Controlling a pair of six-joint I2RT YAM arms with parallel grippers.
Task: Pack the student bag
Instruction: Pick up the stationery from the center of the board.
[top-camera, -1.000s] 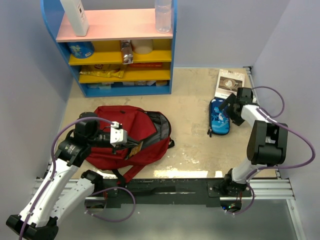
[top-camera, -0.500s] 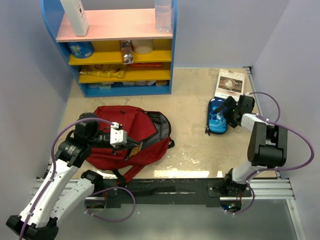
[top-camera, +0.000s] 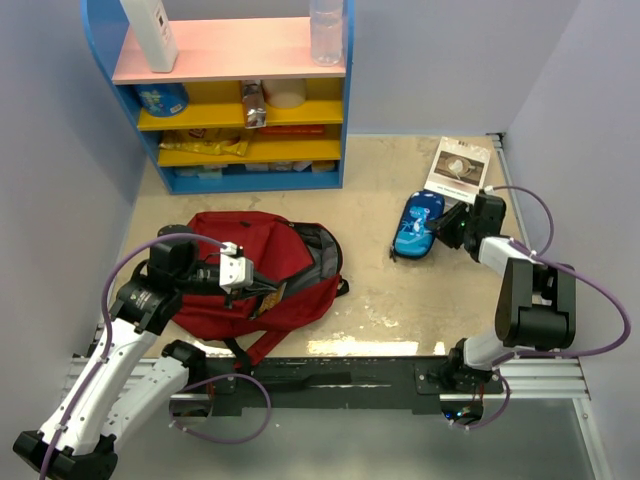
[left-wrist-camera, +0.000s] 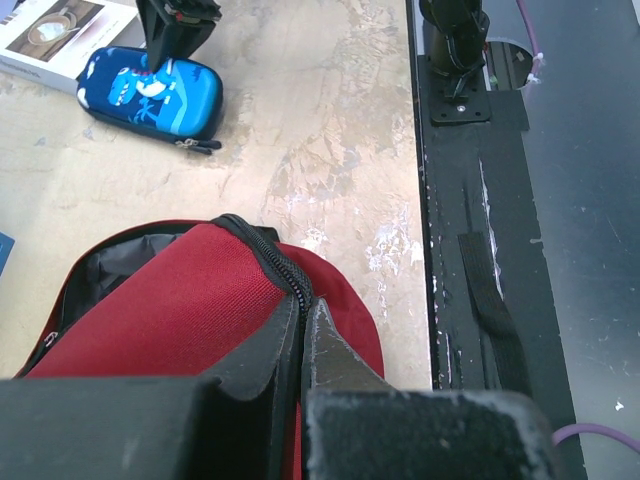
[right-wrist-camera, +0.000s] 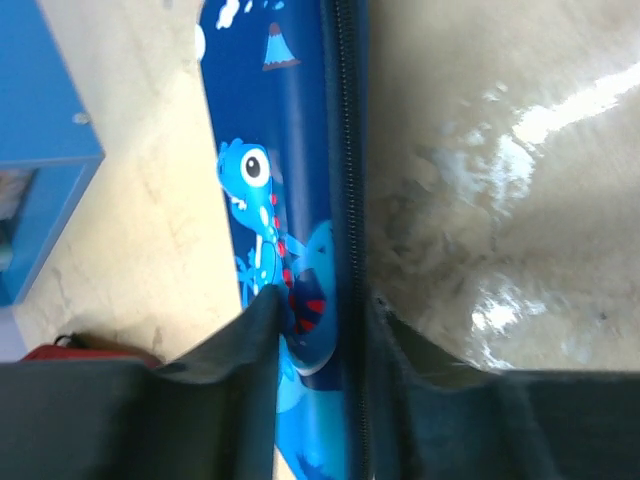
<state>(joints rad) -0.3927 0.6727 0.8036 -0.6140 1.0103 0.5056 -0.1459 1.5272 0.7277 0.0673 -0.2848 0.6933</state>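
**A:** Where is the student bag (top-camera: 270, 265)?

**B:** It lies flat on the bench (top-camera: 385, 295), left of centre and just ahead of the left arm. Its mouth gapes toward the right and shows dark lining, and its straps trail toward the near edge.

**A:** And the left hand (top-camera: 262, 288)?

**B:** It is clenched. In the left wrist view its two fingers (left-wrist-camera: 270, 345) press together on the black zipper edge (left-wrist-camera: 285, 275) at the rim of the red fabric.

**A:** What about the right hand (top-camera: 447, 224)?

**B:** It is grasping the blue pencil case (top-camera: 418, 224), the one with the dinosaur print. The right wrist view shows a finger on either side of the case. The case rests slantwise on the bench, well apart from the bag.

**A:** What is near it?

**B:** A white booklet (top-camera: 460, 165) lies just beyond the case, close to the right wall. A blue shelf unit (top-camera: 230, 175) stands at the far side, behind the bag.
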